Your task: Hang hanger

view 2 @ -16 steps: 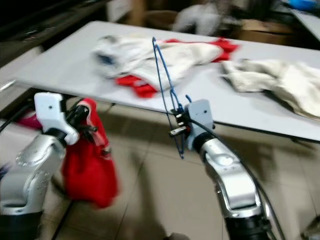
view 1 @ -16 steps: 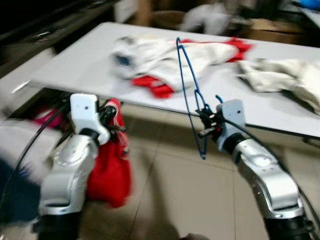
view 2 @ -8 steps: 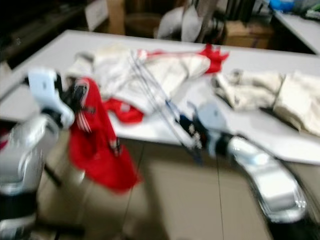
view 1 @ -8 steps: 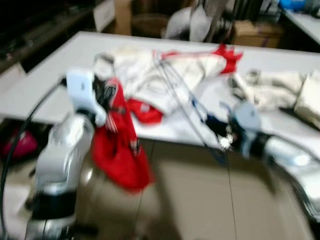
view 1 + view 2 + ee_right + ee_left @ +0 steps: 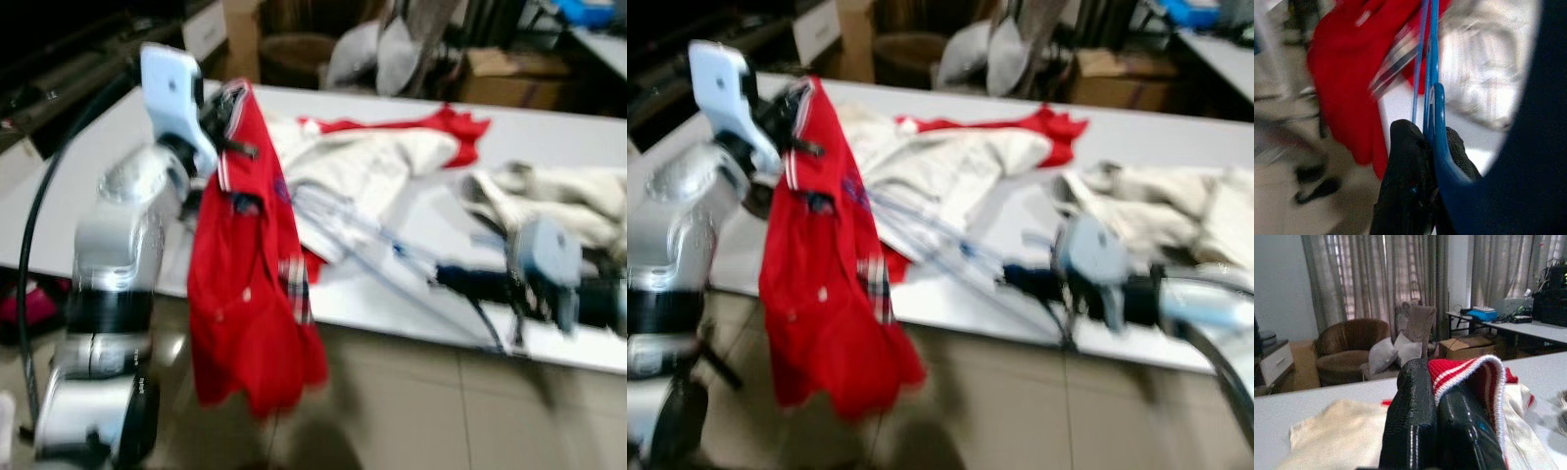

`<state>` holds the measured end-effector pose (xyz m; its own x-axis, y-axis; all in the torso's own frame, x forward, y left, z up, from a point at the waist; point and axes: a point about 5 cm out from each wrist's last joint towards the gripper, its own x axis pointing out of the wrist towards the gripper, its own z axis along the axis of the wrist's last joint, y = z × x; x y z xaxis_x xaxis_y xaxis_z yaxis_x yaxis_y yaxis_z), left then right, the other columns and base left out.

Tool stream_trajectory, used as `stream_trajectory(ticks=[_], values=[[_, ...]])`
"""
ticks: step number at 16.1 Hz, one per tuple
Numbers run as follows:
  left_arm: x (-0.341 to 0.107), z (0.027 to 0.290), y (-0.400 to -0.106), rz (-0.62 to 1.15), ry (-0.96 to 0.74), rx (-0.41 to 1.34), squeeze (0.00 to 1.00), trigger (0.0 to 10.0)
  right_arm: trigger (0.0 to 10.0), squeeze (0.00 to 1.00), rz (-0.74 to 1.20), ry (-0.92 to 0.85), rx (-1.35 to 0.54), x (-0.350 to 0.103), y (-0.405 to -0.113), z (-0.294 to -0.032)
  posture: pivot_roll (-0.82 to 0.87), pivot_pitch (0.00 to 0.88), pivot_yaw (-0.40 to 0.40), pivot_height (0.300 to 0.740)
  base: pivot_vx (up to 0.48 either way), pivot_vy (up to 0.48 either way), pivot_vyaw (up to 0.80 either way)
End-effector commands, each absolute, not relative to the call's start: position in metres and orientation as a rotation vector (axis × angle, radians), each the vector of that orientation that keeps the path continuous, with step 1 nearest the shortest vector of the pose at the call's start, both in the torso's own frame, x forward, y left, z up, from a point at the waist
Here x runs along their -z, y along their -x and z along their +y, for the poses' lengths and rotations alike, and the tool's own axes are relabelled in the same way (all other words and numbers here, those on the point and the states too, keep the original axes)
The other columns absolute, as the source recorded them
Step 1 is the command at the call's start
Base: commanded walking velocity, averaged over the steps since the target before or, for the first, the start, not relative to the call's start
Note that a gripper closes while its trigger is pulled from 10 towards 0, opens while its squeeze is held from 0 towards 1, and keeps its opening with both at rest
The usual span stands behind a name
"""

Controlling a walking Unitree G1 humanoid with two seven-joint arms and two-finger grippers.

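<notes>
A red polo shirt (image 5: pixel 250 284) hangs from my left gripper (image 5: pixel 227 103), which is raised above the table's left part and shut on the shirt's striped collar (image 5: pixel 1469 374). My right gripper (image 5: pixel 460 279) is shut on a thin blue wire hanger (image 5: pixel 392 257). The hanger lies low over the front of the white table (image 5: pixel 411 308), pointing left toward the shirt. In the right wrist view the blue hanger (image 5: pixel 1431 98) runs between the black fingers (image 5: pixel 1405 161) toward the red shirt (image 5: pixel 1347 83). The frames are blurred by motion.
On the table lie a white garment (image 5: pixel 367 171) over another red one (image 5: pixel 441 125), and a cream garment (image 5: pixel 549 191) at the right. Behind the table stand cardboard boxes (image 5: pixel 505 78), a brown armchair (image 5: pixel 1349 347) with cushions, and curtains. Tiled floor lies below.
My left gripper has lifted the red shirt from below the table edge to above the table. My right arm has swung the hanger from upright down to nearly level, pointing left.
</notes>
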<state>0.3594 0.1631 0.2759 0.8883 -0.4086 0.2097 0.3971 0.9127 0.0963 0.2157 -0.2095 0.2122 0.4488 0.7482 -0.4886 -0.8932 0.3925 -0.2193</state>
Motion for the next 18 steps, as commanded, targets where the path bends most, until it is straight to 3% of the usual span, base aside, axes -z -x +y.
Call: stream_trajectory(ticks=[1, 5, 8, 9, 13, 16, 18], values=[[-0.31, 0.16, -0.363, -0.348, -0.086, 0.437, 0.0, 10.0, 10.0, 0.0, 0.344, 0.508, -1.105, -0.22, -0.208, -0.214, -0.12, 0.0, 0.051, 0.74, 0.36, 0.0, 0.0], [-0.317, 0.165, -0.377, -0.34, -0.155, 0.4, 0.0, 10.0, 10.0, 0.0, 0.3, 0.487, -1.166, -0.227, -0.204, -0.202, -0.14, 0.0, 0.066, 0.74, 0.364, 0.0, 0.0], [-0.318, 0.155, -0.38, -0.332, -0.13, 0.444, 0.0, 10.0, 10.0, 0.0, 0.271, 0.489, -1.172, -0.227, -0.214, -0.192, -0.14, 0.0, 0.067, 0.74, 0.211, 0.0, 0.0], [-0.33, 0.138, -0.376, -0.38, -0.096, 0.549, 0.0, 10.0, 10.0, 0.0, 0.256, 0.515, -1.18, -0.226, -0.225, -0.182, -0.14, 0.0, 0.062, 0.74, 0.0, 0.0, 0.0], [-0.364, 0.118, -0.346, -0.495, -0.084, 0.741, 0.0, 10.0, 10.0, 0.0, 0.207, 0.585, -1.204, -0.233, -0.263, -0.157, -0.14, 0.0, 0.06, 0.74, 0.0, 0.0, 0.0], [-0.396, 0.115, -0.322, -0.613, -0.043, 0.833, 0.0, 10.0, 10.0, 0.0, 0.131, 0.675, -1.037, -0.257, -0.314, -0.149, -0.12, 0.006, 0.036, 0.74, 0.0, 0.0, 0.0], [-0.408, 0.117, -0.313, -0.666, -0.009, 0.852, 0.0, 10.0, 10.0, 0.0, 0.08, 0.7, -0.959, -0.273, -0.333, -0.147, -0.12, 0.006, 0.036, 0.74, 0.0, 0.0, 0.0]])
